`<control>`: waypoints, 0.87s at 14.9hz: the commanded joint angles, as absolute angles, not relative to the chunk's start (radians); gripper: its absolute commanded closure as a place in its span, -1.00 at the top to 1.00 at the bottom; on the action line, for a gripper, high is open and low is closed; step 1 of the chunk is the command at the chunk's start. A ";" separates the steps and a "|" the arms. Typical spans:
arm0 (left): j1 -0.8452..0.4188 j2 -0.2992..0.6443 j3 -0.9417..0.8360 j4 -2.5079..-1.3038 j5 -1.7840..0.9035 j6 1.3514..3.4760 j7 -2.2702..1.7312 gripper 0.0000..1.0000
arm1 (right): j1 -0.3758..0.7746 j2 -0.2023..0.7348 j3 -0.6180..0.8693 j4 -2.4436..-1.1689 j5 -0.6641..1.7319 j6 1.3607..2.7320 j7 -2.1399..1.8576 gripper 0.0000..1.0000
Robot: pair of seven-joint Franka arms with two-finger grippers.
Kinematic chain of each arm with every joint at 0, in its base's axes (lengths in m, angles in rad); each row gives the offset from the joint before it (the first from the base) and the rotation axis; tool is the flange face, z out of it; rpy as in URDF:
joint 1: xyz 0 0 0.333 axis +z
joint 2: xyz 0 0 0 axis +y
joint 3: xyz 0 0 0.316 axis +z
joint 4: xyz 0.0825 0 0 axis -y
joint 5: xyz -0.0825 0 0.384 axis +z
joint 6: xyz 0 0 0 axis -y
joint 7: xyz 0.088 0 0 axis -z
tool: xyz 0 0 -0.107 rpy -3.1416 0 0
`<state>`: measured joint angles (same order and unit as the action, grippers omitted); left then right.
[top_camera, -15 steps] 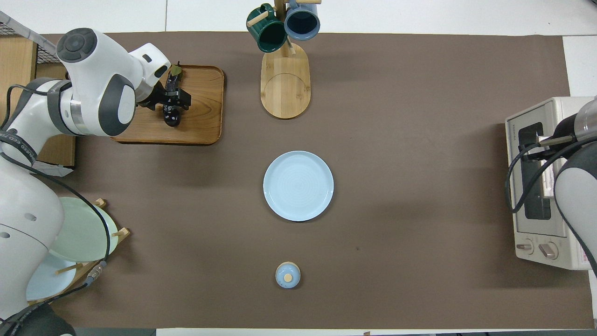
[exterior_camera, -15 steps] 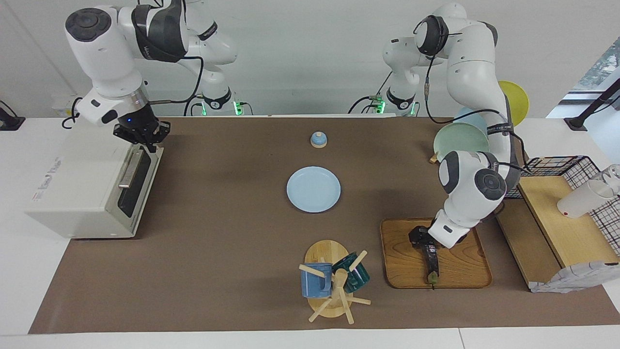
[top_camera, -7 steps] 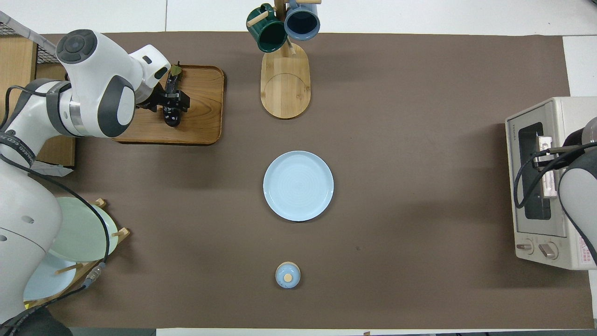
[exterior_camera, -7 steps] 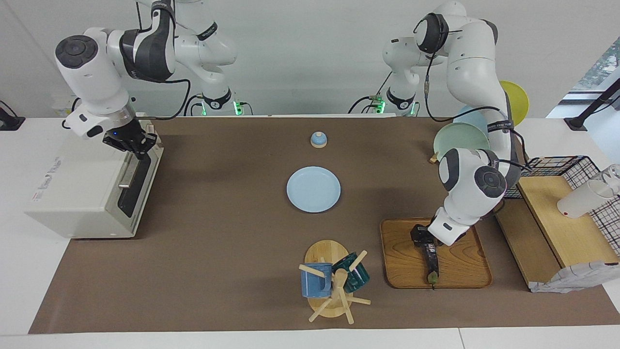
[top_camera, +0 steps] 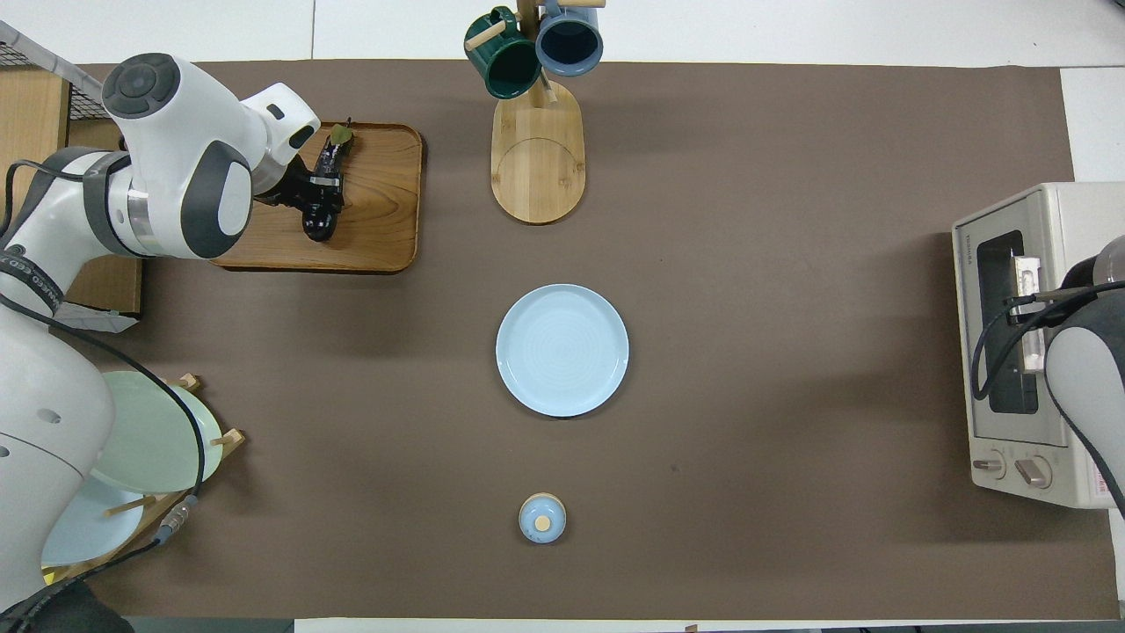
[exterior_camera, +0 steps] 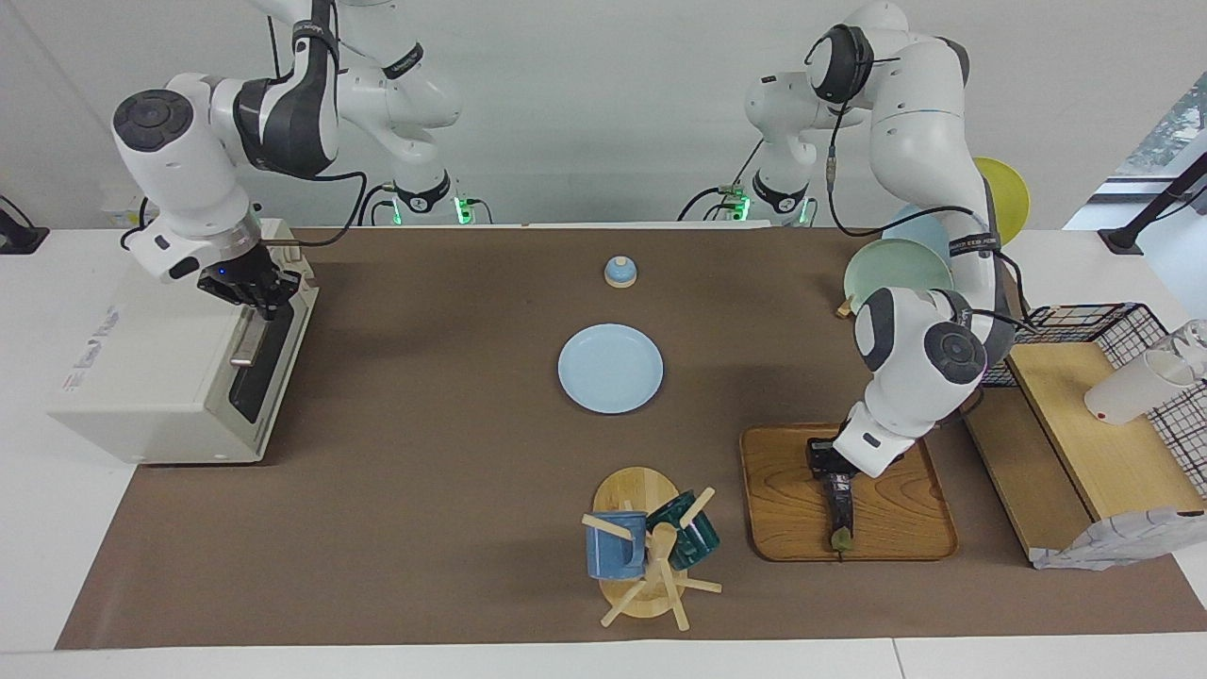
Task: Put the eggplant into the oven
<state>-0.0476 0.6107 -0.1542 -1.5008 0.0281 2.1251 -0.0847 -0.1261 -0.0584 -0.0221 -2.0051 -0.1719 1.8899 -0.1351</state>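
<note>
Since a second ago the right gripper (exterior_camera: 256,300) has slid along the top front edge of the oven (exterior_camera: 151,363) and come down at the middle of the door handle (exterior_camera: 249,338), while the eggplant (top_camera: 322,183) has tilted a little on its tray.

Nearest the robots, a small blue lid with a wooden knob (top_camera: 542,519) sits on the brown mat (top_camera: 791,352), and a rack of plates (top_camera: 141,440) stands at the left arm's end of the table. A pale blue plate (top_camera: 562,349) lies farther out, mid-table. At the right arm's end the oven stands with its door shut; the right gripper is at the handle — whether its jaws grip it I cannot tell.

Farther still, at the left arm's end, the eggplant lies on a wooden tray (top_camera: 378,237), stem end away from the robots. The left gripper (exterior_camera: 830,467) is down on its dark end nearer the robots, jaws pinching it — the fruit looks to be resting on the tray. A mug stand (top_camera: 536,158) with a green mug (top_camera: 501,63) and a blue mug (top_camera: 569,40) is farthest out.
</note>
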 commanded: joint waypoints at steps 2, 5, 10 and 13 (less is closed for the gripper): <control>-0.049 0.592 -0.150 -1.508 0.049 2.092 -0.080 -0.97 | -0.144 -0.078 -0.014 -2.034 -0.183 1.911 -0.167 -1.00; -0.048 0.551 -0.153 -1.509 0.037 2.053 -0.094 -1.00 | -0.146 -0.078 -0.014 -2.043 -0.183 1.930 -0.207 -1.00; -0.060 0.390 -0.164 -1.523 -0.026 1.861 -0.207 -1.00 | -0.146 -0.078 -0.014 -2.082 -0.181 1.967 -0.210 -1.00; -0.156 0.315 -0.173 -1.557 -0.032 1.798 -0.377 -1.00 | -0.156 -0.078 -0.014 -2.082 -0.175 1.971 -0.210 -1.00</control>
<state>-0.0836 0.3769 -0.1827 -1.4991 -0.0225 1.8219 -0.2626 -0.1327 -0.0654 -0.0218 -2.0407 -0.1761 1.9350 -0.1824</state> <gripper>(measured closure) 0.595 0.991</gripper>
